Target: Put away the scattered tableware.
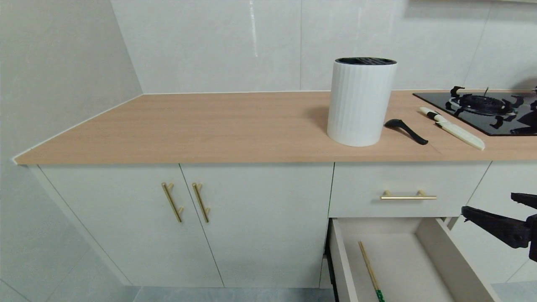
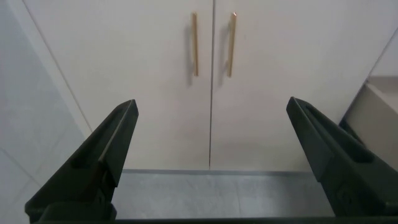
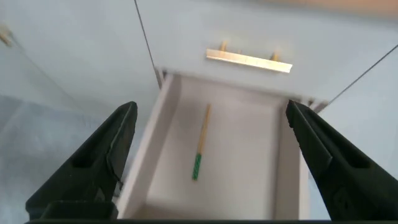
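Observation:
On the wooden counter (image 1: 209,126) stands a white ribbed utensil holder (image 1: 361,102) with a black slotted top. Just right of it lie a black spoon (image 1: 406,131) and a white knife (image 1: 453,128) with a black band. Below, the lower drawer (image 1: 340,260) is pulled out, and a pair of chopsticks (image 1: 370,268) with green tips lies in it. My right gripper (image 1: 488,202) hangs open and empty to the right of the drawer. In its wrist view the gripper (image 3: 211,112) looks down on the chopsticks (image 3: 200,142). My left gripper (image 2: 211,112) is open and empty, low in front of the cabinet doors (image 2: 211,74).
A black gas hob (image 1: 482,107) sits on the counter at the far right, close to the knife. A shut drawer with a gold handle (image 1: 408,196) is above the open one. Two doors with gold handles (image 1: 172,201) fill the cabinet's left half. Tiled walls close the back and left.

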Controlling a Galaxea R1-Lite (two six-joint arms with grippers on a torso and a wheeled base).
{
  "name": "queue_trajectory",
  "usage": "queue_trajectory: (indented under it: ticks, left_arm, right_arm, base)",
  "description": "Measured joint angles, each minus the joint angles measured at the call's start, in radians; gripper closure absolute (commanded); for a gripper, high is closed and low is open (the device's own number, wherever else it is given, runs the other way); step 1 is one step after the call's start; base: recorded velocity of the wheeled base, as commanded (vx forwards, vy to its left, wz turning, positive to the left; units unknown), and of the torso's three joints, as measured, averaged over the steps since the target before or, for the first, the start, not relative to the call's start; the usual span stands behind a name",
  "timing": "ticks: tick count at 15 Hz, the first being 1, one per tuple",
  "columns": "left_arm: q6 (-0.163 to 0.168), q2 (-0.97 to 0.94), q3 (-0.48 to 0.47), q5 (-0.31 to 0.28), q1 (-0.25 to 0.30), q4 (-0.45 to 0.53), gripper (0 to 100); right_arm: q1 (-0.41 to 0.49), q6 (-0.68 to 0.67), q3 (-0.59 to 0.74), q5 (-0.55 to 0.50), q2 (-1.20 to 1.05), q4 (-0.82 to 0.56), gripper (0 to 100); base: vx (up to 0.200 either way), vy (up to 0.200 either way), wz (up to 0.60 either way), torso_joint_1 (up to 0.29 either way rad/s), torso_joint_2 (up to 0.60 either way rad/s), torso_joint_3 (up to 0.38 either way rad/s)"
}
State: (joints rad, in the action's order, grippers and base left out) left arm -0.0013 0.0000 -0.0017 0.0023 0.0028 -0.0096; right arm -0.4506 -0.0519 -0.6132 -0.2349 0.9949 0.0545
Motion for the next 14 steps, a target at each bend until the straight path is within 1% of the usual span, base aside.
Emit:
queue_trajectory:
  ticks: [1,3,4,5,7,9,11,14]
  left_arm:
    - [0.000,0.000,0.000,0.000,0.000,0.000,0]
    - [0.000,0.000,0.000,0.000,0.000,0.000,0]
    - [0.000,0.000,0.000,0.000,0.000,-0.001,0]
    - [0.000,0.000,0.000,0.000,0.000,-0.001,0]
    - [0.000,0.000,0.000,0.000,0.000,0.000,0]
    - [0.000,0.000,0.000,0.000,0.000,-0.001,0]
    - [0.000,0.000,0.000,0.000,0.000,-0.001,0]
    - [0.000,0.000,0.000,0.000,0.000,0.000,0]
  right_arm:
    - [0.000,0.000,-0.003,0.001,-0.004,0.000,0]
    - [0.012,0.000,-0.024,0.049,-0.004,0.001,0]
    - [0.024,0.001,-0.038,0.070,0.001,0.003,0]
    - [0.055,0.006,-0.062,0.104,0.015,0.002,0]
    - [0.145,0.026,-0.145,0.197,0.074,0.004,0]
    - [0.250,0.038,-0.268,0.287,0.181,0.006,0]
    - [0.314,0.041,-0.374,0.328,0.293,0.006,0]
    - [0.361,0.045,-0.533,0.349,0.487,0.006,0]
  base:
    - [0.000,0.000,0.00,0.144,-0.47,-0.310]
    - [0.000,0.000,0.00,0.159,-0.46,-0.300]
    - [0.000,0.000,0.00,0.095,-0.24,-0.163]
    - [0.000,0.000,0.00,0.056,-0.15,-0.105]
    - [0.000,0.000,0.00,0.018,-0.04,-0.031]
    - [0.000,0.000,0.00,0.000,0.00,0.000]
    - [0.000,0.000,0.00,0.000,0.00,0.000]
    - [0.000,0.000,0.00,0.000,0.00,0.000]
